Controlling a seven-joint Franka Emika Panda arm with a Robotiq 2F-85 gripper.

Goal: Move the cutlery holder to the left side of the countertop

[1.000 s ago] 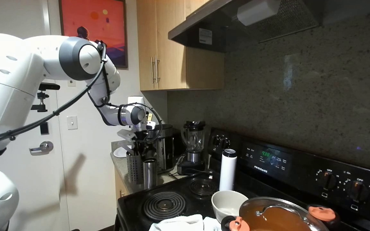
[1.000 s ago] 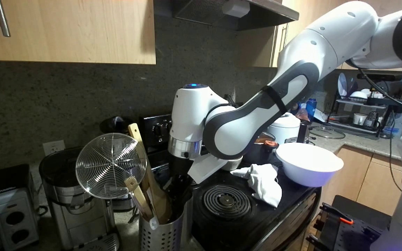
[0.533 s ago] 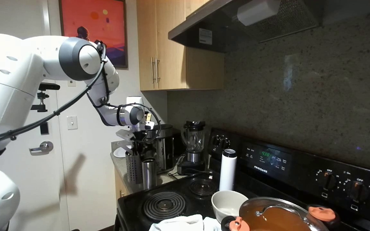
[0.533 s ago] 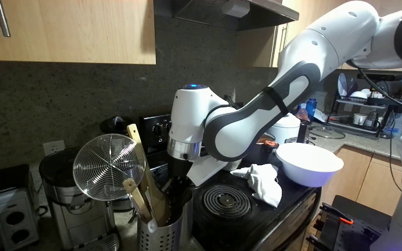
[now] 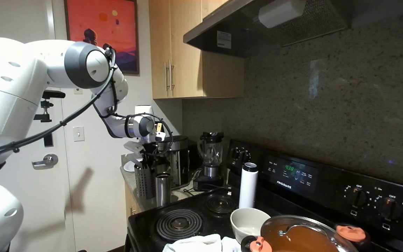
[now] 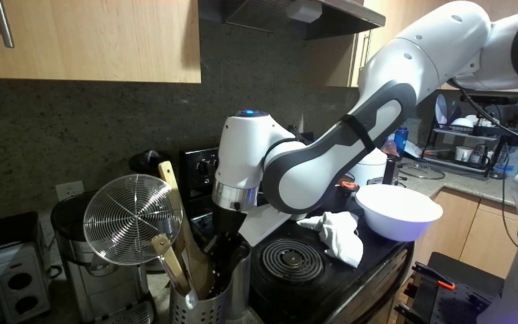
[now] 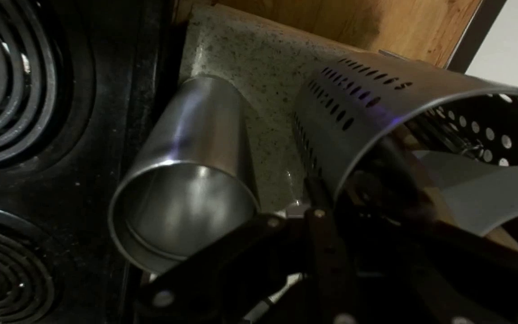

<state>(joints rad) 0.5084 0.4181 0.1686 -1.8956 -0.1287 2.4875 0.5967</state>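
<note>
Kitchen: home-like, judging by its fittings
Stove (image 5: 215, 222): 2 coil burners (image 5: 179, 224) in an exterior view, lower than the gripper (image 6: 224, 258)
Hood (image 5: 236, 31), wooden cabinets (image 5: 187, 42): higher than the gripper
Blender (image 5: 211, 154), coffee machine (image 6: 106, 288): near it
Dish rack (image 6: 459, 133): well apart from it
Door (image 5: 40, 196), framed picture (image 5: 102, 31): past it

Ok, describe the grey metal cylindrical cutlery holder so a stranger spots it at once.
In the wrist view, go from the black coil-burner stove at left onto the speckled grey stone countertop. Past the smooth silvery metal cylinder beside the stove is the cutlery holder. Unlike that cylinder, it has rows of holes through its wall and grey and wooden utensils inside.
</note>
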